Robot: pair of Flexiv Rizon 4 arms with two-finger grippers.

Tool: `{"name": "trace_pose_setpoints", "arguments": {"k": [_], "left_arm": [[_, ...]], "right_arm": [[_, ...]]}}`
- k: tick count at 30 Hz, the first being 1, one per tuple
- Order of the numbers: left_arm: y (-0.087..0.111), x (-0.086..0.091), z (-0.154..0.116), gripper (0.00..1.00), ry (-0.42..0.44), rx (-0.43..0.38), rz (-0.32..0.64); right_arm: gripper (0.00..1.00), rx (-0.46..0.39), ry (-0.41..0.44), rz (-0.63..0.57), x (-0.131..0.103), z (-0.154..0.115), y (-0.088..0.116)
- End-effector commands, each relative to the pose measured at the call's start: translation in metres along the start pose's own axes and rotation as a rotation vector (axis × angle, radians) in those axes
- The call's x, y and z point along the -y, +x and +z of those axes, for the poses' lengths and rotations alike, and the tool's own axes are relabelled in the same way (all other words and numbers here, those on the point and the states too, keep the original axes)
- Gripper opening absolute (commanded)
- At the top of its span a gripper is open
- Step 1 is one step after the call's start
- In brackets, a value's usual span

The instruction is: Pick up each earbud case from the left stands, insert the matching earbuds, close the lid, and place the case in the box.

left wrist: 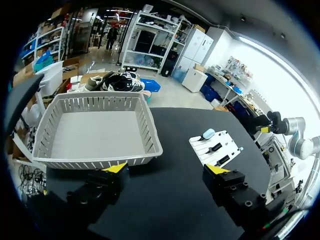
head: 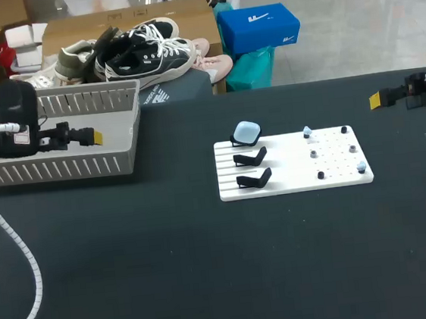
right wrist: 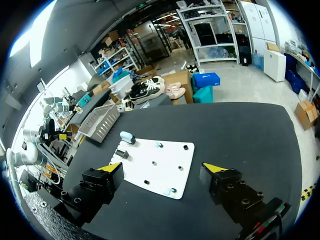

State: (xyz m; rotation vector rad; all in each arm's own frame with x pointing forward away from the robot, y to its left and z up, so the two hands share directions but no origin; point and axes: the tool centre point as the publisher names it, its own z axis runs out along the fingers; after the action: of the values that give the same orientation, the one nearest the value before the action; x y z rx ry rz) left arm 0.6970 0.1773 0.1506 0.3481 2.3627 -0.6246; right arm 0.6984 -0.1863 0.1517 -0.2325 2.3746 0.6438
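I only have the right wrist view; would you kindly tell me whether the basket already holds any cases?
Observer: None show. The left wrist view looks down into the basket, and its floor is bare.
Operator: Thank you. How many stands hold a case?
Observer: In the head view, one of three. A light-blue case sits on the farthest one; the two nearer stands are bare.
Operator: And is the left gripper ready?
Observer: The left gripper is open, holding nothing, just short of the basket's near wall.
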Motion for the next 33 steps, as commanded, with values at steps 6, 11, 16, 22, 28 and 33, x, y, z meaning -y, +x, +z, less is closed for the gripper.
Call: {"name": "trace_pose_setpoints", "arguments": {"k": [6, 11, 16, 22, 28, 33], "left_arm": [[-0.021, 0.009, 0.016, 1.00, 0.184, -0.025, 0.180], [-0.034, 0.025, 0.030, 1.00, 0.301, -0.055, 0.334], [-0.047, 0.041, 0.048, 1.00, 0.378, -0.031, 0.538], [-0.056, 0.057, 0.073, 1.00, 0.455, -0.038, 0.726], [-0.060, 0.073, 0.101, 1.00, 0.488, -0.042, 0.872], [-0.060, 0.081, 0.123, 1.00, 0.531, -0.071, 0.933]], "right_arm": [[1.00, 0.000, -0.004, -0.002, 0.001, 0.002, -0.001], [1.00, 0.000, -0.004, -0.002, 0.001, 0.002, -0.001], [1.00, 0.000, -0.004, -0.002, 0.001, 0.002, -0.001], [1.00, 0.000, -0.004, -0.002, 0.001, 0.002, -0.001], [1.00, 0.000, -0.004, -0.002, 0.001, 0.002, -0.001], [1.00, 0.000, -0.004, -0.002, 0.001, 0.002, -0.001]]}}
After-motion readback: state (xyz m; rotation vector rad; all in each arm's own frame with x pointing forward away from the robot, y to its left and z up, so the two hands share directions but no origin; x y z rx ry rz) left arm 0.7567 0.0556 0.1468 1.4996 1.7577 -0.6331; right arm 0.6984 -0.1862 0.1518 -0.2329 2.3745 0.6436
